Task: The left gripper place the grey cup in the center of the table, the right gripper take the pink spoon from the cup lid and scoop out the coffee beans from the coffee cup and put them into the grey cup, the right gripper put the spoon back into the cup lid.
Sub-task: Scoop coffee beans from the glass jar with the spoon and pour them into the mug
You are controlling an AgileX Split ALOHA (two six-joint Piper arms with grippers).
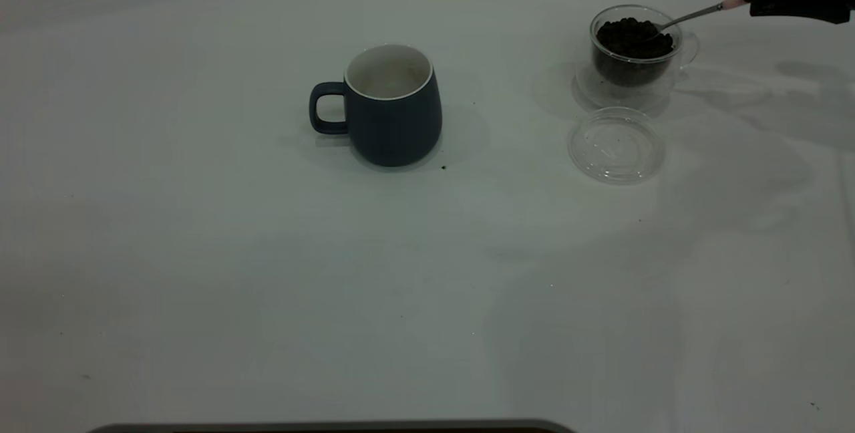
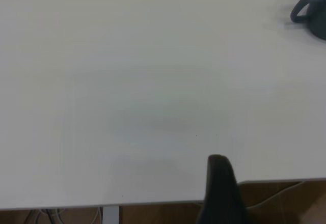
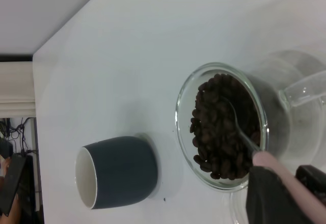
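Note:
The grey cup (image 1: 394,109) stands upright mid-table, handle to the left; it also shows as the grey cup (image 3: 119,170), inside white. At the far right the clear coffee cup (image 1: 634,52) holds coffee beans (image 1: 633,37). My right gripper (image 1: 751,0) is shut on the pink spoon (image 1: 695,15) by its pink handle, and the steel bowl lies in the coffee beans (image 3: 219,137). The cup lid (image 1: 616,144) lies flat in front of the coffee cup, with nothing on it. My left gripper (image 2: 222,183) hangs at the table's edge, far from the grey cup (image 2: 311,12).
The white table (image 1: 200,272) stretches wide to the left and front of the cups. A small dark speck (image 1: 443,167) lies beside the grey cup's base. Cables and a dark device (image 3: 12,178) sit past the table's edge in the right wrist view.

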